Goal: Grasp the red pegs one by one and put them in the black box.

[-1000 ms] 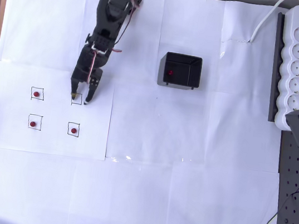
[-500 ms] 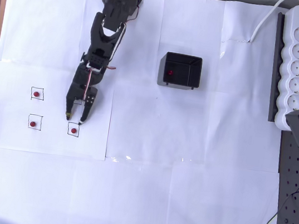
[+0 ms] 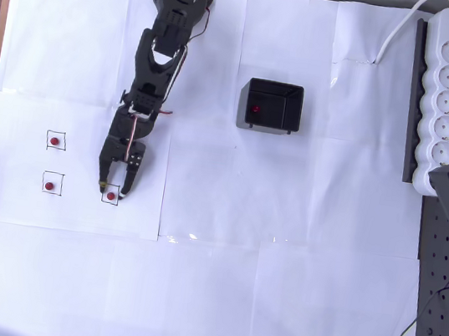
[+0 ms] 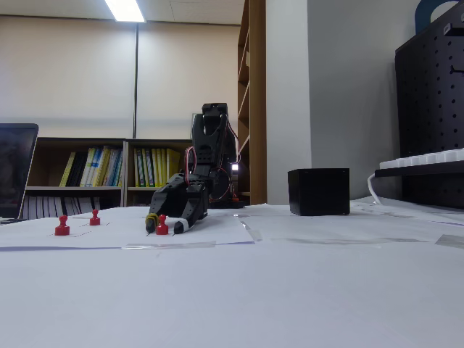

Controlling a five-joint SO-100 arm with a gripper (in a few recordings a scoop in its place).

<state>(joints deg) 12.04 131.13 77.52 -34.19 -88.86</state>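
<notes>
Hand point(image 3: 111, 192) advanced down-frame since earlier, now spread astride red peg point(image 3: 110, 196).
Peg: light, rigid, small; pinch the narrow stem.

End effector point(image 4: 163, 226) straddles a red peg point(image 4: 162, 225).

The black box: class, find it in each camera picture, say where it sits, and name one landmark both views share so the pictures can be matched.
Overhead view: the black box sits right of centre in the upper part, on the white paper, right of the arm.
Fixed view: the black box stands right of centre at mid-height, right of the arm.
Shared landmark: the gripper, open around a red peg.
</notes>
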